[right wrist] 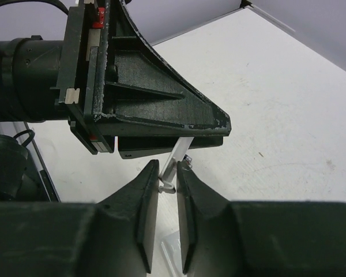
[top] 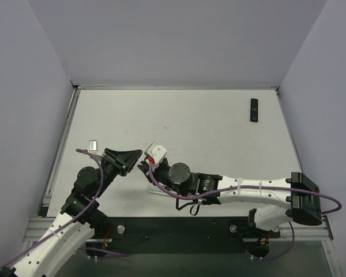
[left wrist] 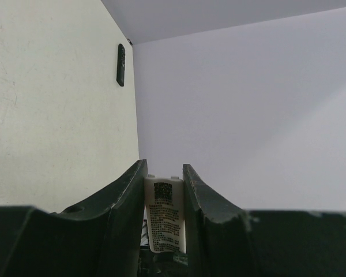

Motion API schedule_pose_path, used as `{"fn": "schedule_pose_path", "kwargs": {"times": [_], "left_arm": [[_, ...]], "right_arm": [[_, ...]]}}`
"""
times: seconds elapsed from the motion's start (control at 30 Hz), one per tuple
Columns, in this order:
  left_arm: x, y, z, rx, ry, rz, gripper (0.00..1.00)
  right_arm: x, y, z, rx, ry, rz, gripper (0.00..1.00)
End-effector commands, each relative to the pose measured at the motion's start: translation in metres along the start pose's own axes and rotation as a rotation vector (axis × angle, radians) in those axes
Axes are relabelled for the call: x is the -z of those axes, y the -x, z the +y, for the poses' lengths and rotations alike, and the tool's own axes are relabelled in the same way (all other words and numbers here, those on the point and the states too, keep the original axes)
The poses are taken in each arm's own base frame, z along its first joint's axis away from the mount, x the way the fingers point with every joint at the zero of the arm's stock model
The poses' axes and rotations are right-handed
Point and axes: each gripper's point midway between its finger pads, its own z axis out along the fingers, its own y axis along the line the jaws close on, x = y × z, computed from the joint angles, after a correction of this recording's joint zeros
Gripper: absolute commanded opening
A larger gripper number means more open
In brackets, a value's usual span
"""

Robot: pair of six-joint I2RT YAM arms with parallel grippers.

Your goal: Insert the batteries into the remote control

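Note:
My left gripper (top: 137,155) (left wrist: 164,171) is shut on a thin white cover-like piece (left wrist: 164,213) with a printed label and a code square. In the right wrist view the left gripper (right wrist: 161,109) lies across the top. The white piece (right wrist: 179,153) sticks out from under it, ending in a small hooked clip. My right gripper (top: 144,167) (right wrist: 168,168) has its fingertips shut on that clip end. A black remote control (top: 254,109) (left wrist: 120,64) lies far off at the table's back right. No batteries show clearly. A tiny dark bit (right wrist: 188,157) sits by my right fingertip.
A small pale boxy thing (top: 93,144) is fixed to my left wrist. A piece of clear plastic (right wrist: 184,254) (top: 161,193) lies on the table under my right gripper. Grey walls close in the table on three sides.

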Motion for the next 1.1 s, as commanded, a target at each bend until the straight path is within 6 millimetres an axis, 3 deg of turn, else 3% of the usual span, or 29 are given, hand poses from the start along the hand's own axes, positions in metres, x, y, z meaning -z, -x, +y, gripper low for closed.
{"fn": "schedule_pose_path", "kwargs": {"times": [0.0, 0.07, 0.1, 0.23, 0.37, 0.5, 0.7, 0.87, 1.07], "left_arm": [[0.003, 0.005, -0.017, -0.027, -0.052, -0.023, 0.10], [0.004, 0.006, -0.016, -0.039, -0.050, -0.028, 0.16], [0.004, 0.007, -0.016, -0.043, -0.049, -0.032, 0.26], [0.004, 0.007, -0.010, -0.085, -0.034, -0.034, 0.48], [0.006, 0.010, -0.002, -0.171, 0.013, -0.042, 0.62], [0.010, 0.019, -0.006, -0.326, 0.062, -0.060, 0.67], [0.018, 0.017, 0.032, -0.563, 0.282, 0.055, 0.69], [0.019, 0.002, 0.059, -0.638, 0.341, 0.182, 0.70], [0.023, -0.019, 0.091, -0.671, 0.367, 0.330, 0.72]], "right_arm": [[-0.001, 0.033, -0.010, -0.034, -0.053, -0.083, 0.10], [0.002, 0.034, -0.012, -0.039, -0.061, -0.083, 0.00], [0.003, 0.033, -0.012, -0.037, -0.062, -0.075, 0.00], [0.011, 0.032, -0.016, -0.052, -0.065, -0.063, 0.00], [0.022, 0.027, -0.025, -0.086, -0.061, -0.030, 0.00], [0.043, 0.009, -0.041, -0.161, -0.034, 0.084, 0.00], [0.079, -0.031, -0.065, -0.394, 0.010, 0.300, 0.00], [0.103, -0.066, -0.056, -0.600, 0.100, 0.483, 0.00], [0.104, -0.091, -0.050, -0.806, 0.146, 0.589, 0.00]]}}
